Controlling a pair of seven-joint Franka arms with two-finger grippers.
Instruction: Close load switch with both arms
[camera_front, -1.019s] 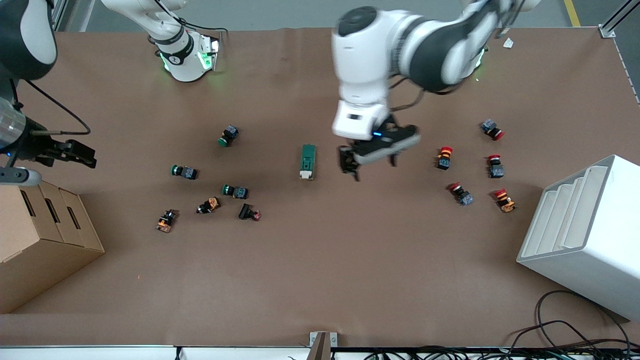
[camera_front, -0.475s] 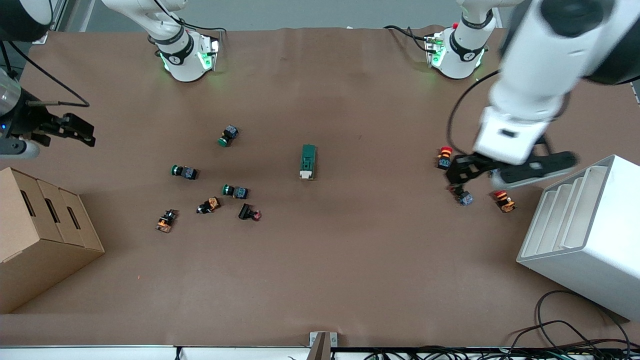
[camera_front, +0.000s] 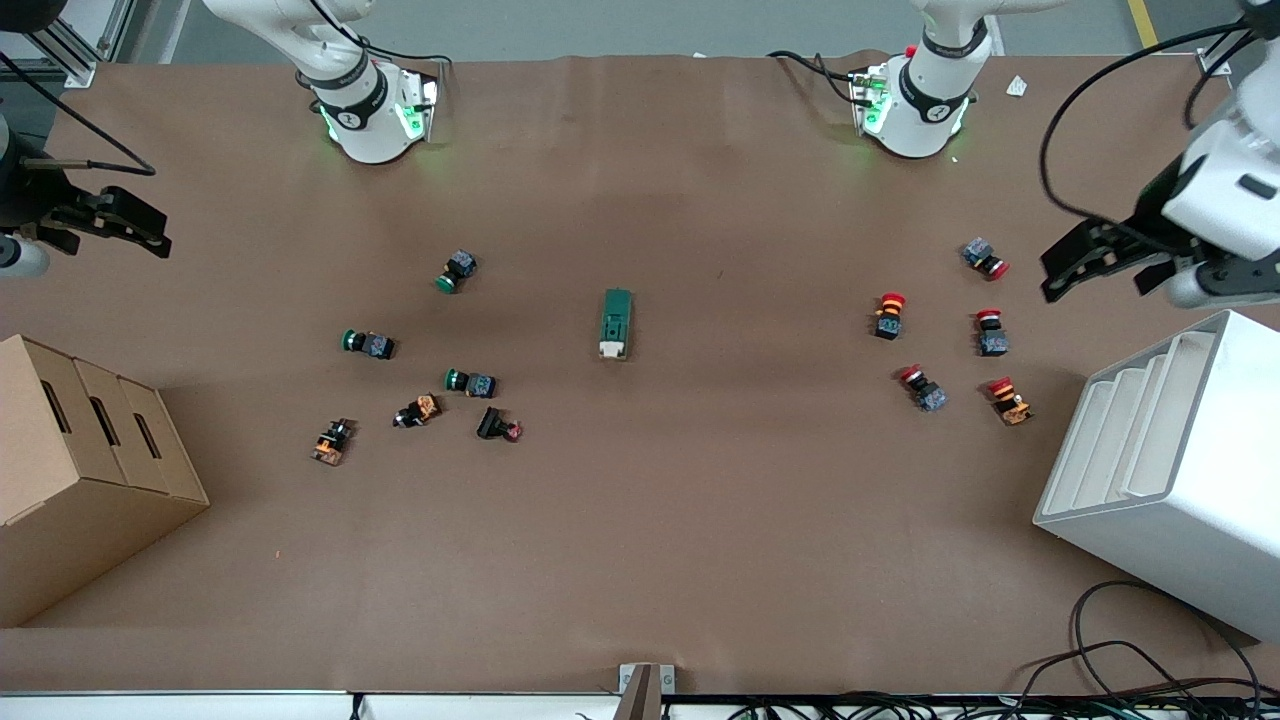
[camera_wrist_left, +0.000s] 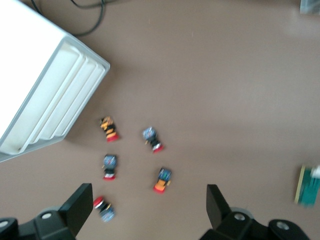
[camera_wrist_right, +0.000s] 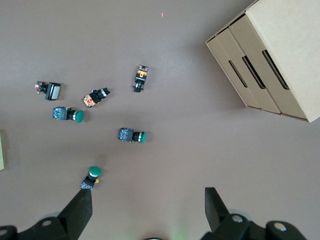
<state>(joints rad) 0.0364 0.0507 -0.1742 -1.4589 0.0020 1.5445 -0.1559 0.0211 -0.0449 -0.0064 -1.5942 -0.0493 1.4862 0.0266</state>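
Observation:
The load switch (camera_front: 617, 322), a dark green block with a white end piece, lies alone at the middle of the table. It shows blurred at the edge of the left wrist view (camera_wrist_left: 310, 185). My left gripper (camera_front: 1097, 268) hangs open and empty in the air over the left arm's end of the table, over the table beside the red push buttons and the white rack, well away from the switch. Its fingers (camera_wrist_left: 80, 205) are spread wide. My right gripper (camera_front: 118, 222) hangs open and empty over the right arm's end of the table, beside the cardboard box. Its fingers (camera_wrist_right: 80, 210) are spread wide.
Several red push buttons (camera_front: 922, 388) lie toward the left arm's end. Green and orange push buttons (camera_front: 470, 382) lie toward the right arm's end. A cardboard box (camera_front: 70, 460) stands at the right arm's end and a white slotted rack (camera_front: 1170, 450) at the left arm's end.
My left gripper has swung from right beside the load switch out to the left arm's end of the table. My right gripper has drawn back toward the bases. The switch has not moved.

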